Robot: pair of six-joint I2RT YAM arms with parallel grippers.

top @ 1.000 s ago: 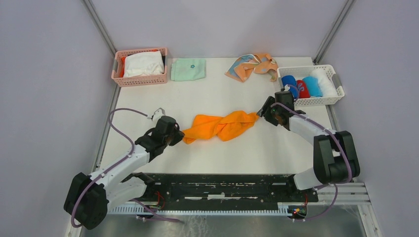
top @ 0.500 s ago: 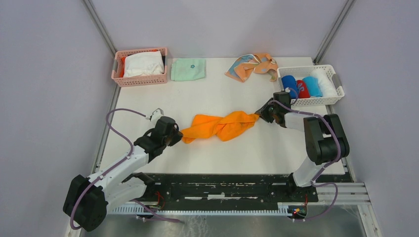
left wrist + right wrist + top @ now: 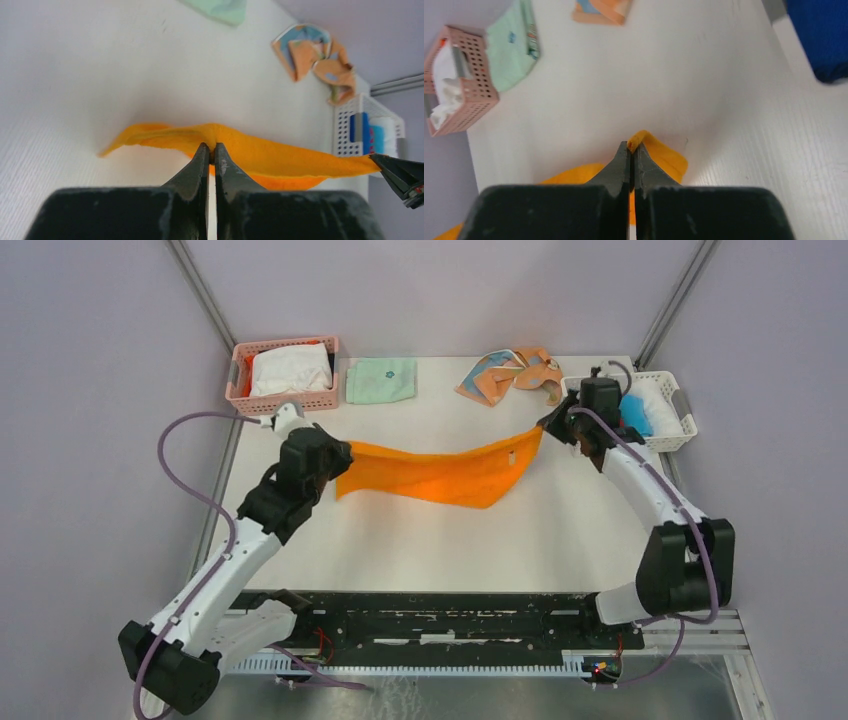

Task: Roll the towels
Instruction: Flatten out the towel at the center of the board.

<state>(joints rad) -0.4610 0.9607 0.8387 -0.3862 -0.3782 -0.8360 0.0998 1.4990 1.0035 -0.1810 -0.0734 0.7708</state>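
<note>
Both ends of the soft, bright orange cloth towel (image 3: 440,475) are pinched: left gripper (image 3: 338,454) and right gripper (image 3: 548,428) clamp it, a sagging fuzzy band (slightly twisted) over mid white table (image 3: 450,550).

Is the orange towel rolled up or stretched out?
Stretched out: the orange towel hangs spread between the left tool and the right tool.

Blue towel (image 3: 824,35) cut off at the right wrist view's corner; white basket (image 3: 665,440) partly behind right arm (image 3: 637,477).
</note>
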